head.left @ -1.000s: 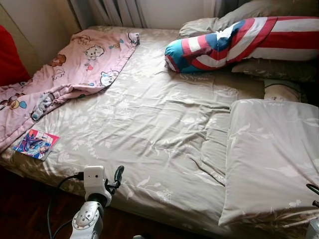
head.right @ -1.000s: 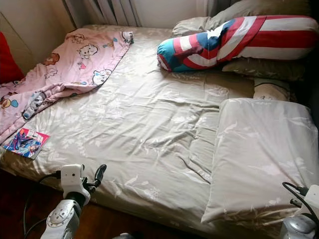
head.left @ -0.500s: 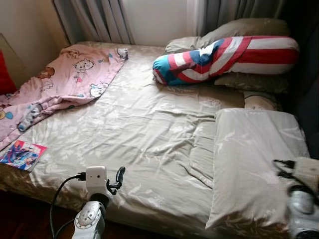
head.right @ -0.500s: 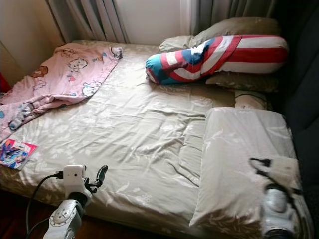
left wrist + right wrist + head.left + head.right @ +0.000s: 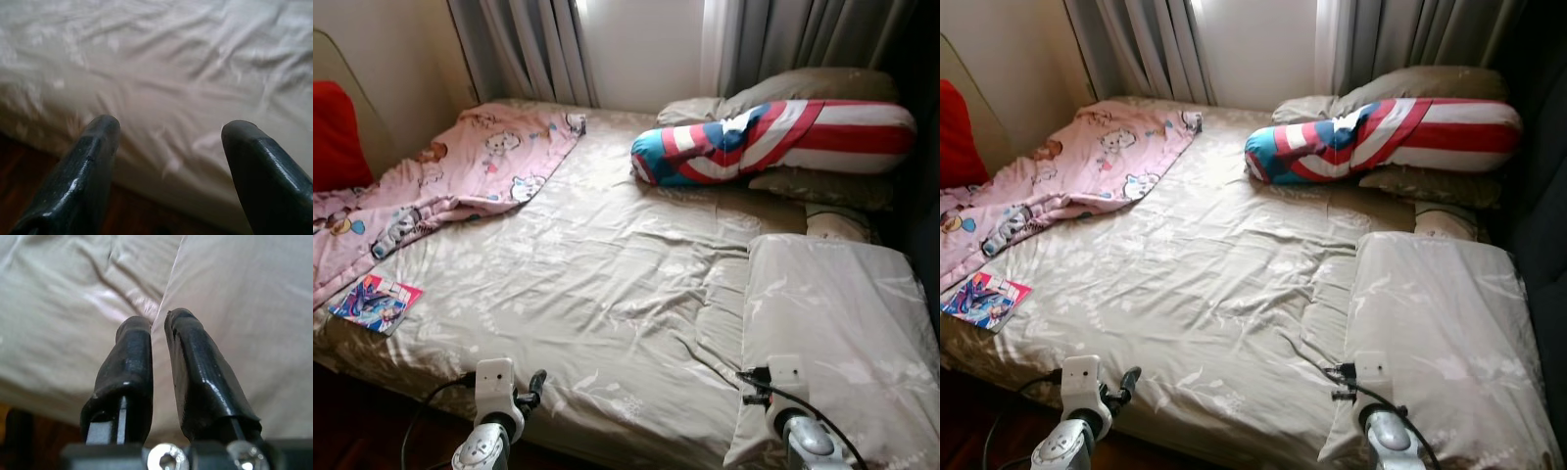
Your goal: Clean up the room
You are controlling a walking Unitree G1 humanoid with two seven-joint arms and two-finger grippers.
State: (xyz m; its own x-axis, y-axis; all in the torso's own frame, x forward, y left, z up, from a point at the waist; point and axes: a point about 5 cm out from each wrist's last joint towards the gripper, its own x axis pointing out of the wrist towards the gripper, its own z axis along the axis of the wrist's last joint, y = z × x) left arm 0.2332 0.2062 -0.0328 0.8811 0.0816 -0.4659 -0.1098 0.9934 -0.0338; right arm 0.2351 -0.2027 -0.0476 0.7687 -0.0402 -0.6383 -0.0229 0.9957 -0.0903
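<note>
Right gripper (image 5: 159, 320), fingers nearly shut on nothing, has come down over the large beige floral pillow (image 5: 847, 323), likely the next grab; left gripper (image 5: 168, 132) hangs wide open, empty.

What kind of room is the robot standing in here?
Very likely a bedroom. A wide bed with a beige floral sheet takes up the scene, with pillows and a striped bolster at its head, a pink cartoon blanket on one side, and curtains behind it.
</note>
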